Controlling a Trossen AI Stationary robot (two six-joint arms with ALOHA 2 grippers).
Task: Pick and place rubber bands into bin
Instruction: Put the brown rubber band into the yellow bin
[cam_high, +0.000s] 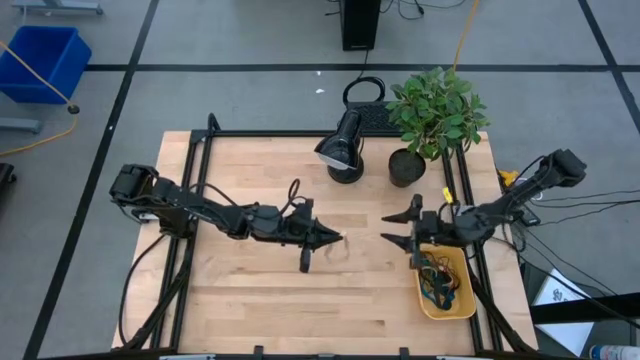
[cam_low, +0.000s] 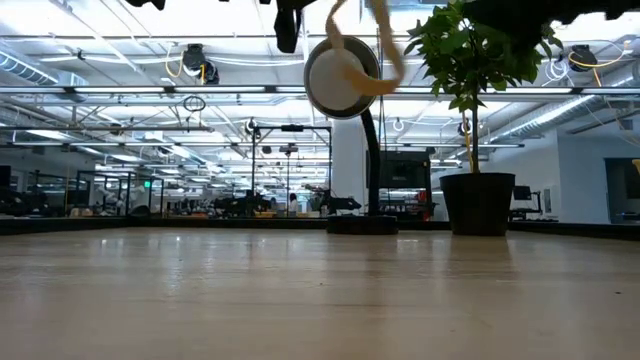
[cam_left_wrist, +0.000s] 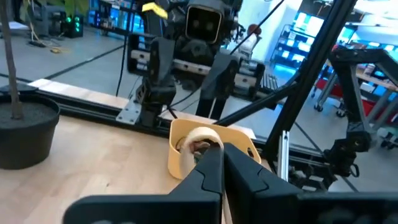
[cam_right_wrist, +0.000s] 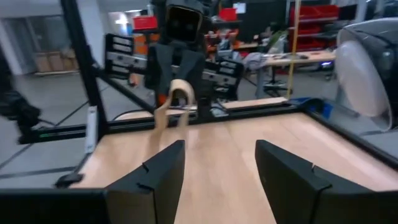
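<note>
My left gripper hovers over the middle of the table, level and pointing toward the table's right edge, shut on a tan rubber band. My right gripper faces it from the right, open, its two fingers spread with nothing between them. The yellow bin lies flat on the table at the near right, below my right arm, with several coloured rubber bands in it. In the left wrist view the bin shows behind the held band. My left gripper pinches the tan rubber band between its two shut fingertips, which point level toward the table's right. The band stands out at the tips as a loose loop. It is lifted clear of the table and droops slack below them.
A black desk lamp and a potted plant stand at the table's far edge. Black frame rails run along the table's left and right sides. A large blue crate sits on the floor beyond the far left corner.
</note>
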